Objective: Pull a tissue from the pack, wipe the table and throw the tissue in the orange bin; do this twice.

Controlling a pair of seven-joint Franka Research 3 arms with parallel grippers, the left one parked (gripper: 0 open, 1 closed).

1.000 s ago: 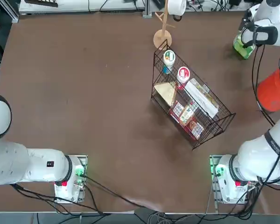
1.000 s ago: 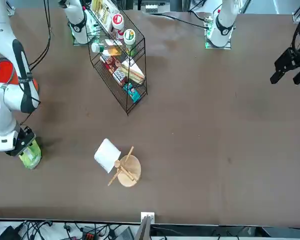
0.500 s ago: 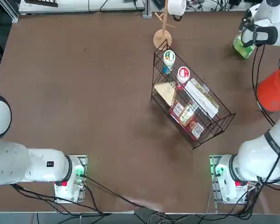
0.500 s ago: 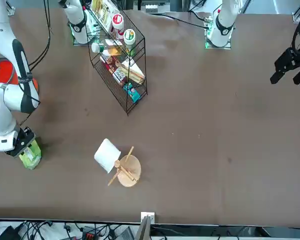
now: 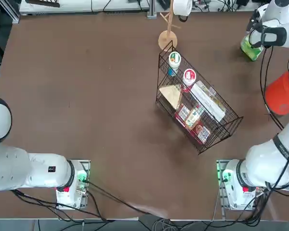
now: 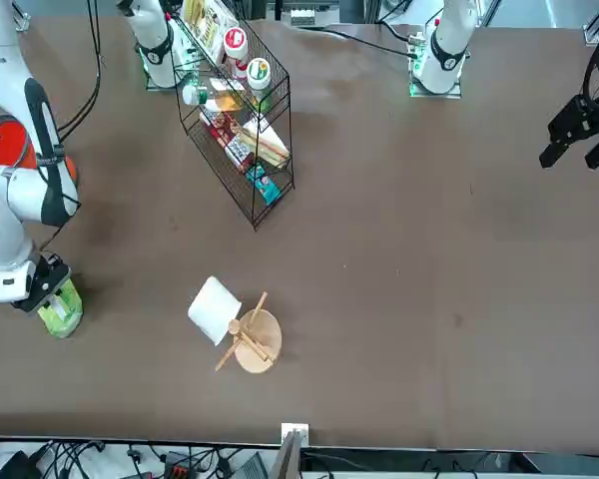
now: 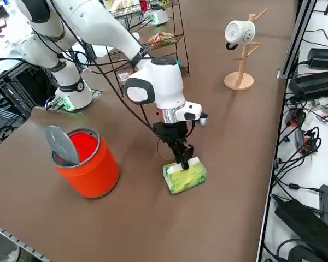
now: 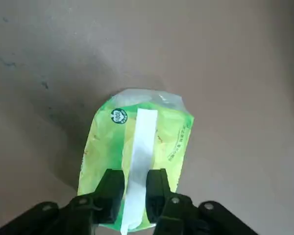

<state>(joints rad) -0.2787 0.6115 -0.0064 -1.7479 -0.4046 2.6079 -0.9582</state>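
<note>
now end effector (image 8: 135,188) astride pack (image 8: 137,152) slot

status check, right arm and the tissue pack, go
Right gripper down on the pack, fingers either side of the white tissue strip. Orange bin nearby. Nothing in the way.

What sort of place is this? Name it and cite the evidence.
Most likely a robotics lab test bench: a large brown table, cables and power bricks along its edge, and staged props such as a wire basket of groceries and a mug tree.
</note>
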